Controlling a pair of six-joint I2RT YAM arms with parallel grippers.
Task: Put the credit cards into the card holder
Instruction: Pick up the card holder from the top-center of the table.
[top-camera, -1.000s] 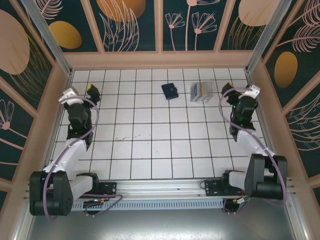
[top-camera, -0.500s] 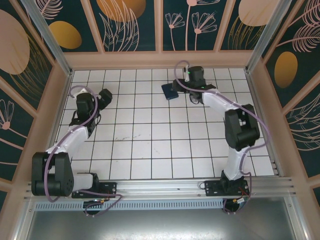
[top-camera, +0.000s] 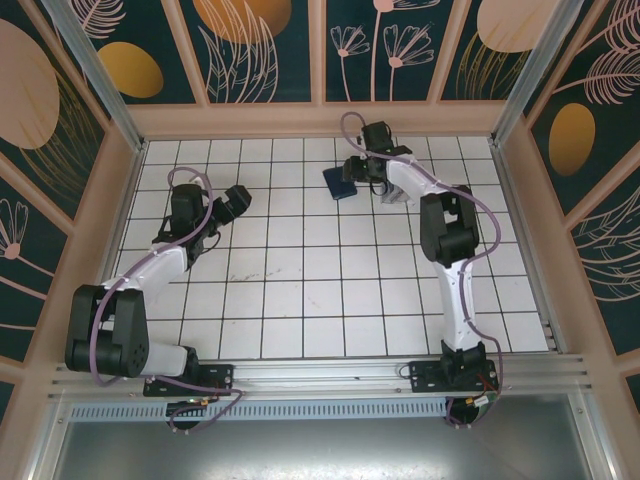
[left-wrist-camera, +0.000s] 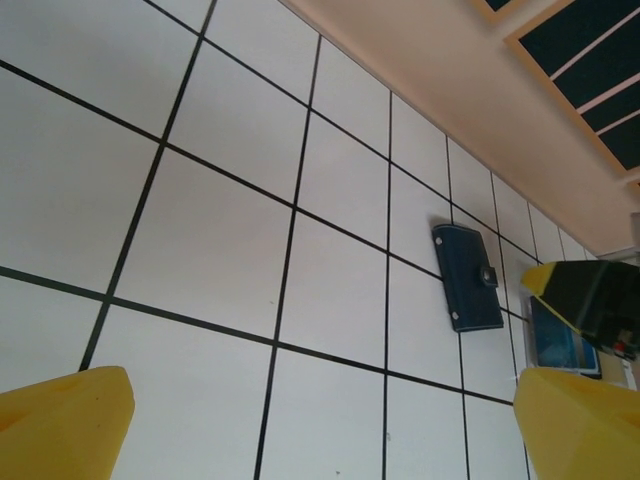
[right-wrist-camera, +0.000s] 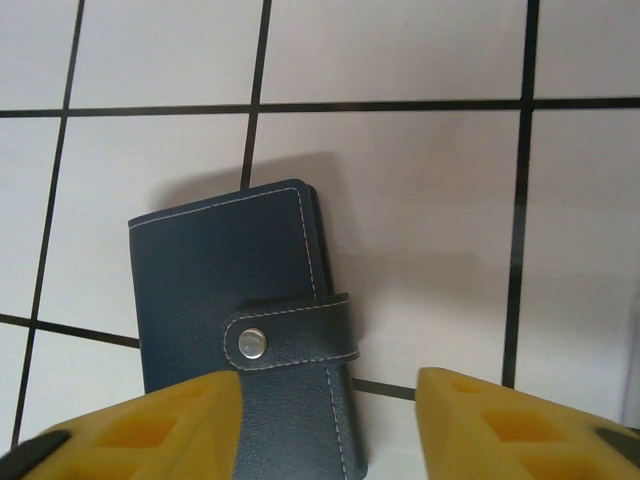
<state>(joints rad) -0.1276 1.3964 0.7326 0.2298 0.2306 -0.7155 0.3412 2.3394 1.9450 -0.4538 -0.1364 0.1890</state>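
The card holder (top-camera: 339, 184) lies flat and closed on the white tiled bench (top-camera: 300, 270), far side, a little right of the middle. Its clasp tab (right-wrist-camera: 290, 338) is snapped across the cover. The right arm reaches out to it, and the right claw (top-camera: 354, 174) hangs just over the holder's right edge.

From the right wrist, the dark blue card holder (right-wrist-camera: 235, 290) sits slightly tilted, and the right claw (right-wrist-camera: 328, 400) has its yellow fingers (right-wrist-camera: 500, 420) partly apart. The near right corner of the holder falls in the gap between them, and one finger overlaps the holder's lower left part. I cannot tell whether either finger is touching the leather; nothing is pinched.

The credit cards (top-camera: 398, 197) show as a grey bundle just right of the holder, mostly hidden behind the right arm.

The left claw (top-camera: 238, 200) is well apart from all this, over the left half of the bench, pointing towards the holder. Its own camera shows the left claw (left-wrist-camera: 320, 400) spread wide with nothing in it, bare tiles below, and the card holder (left-wrist-camera: 467, 277) off ahead to the right.
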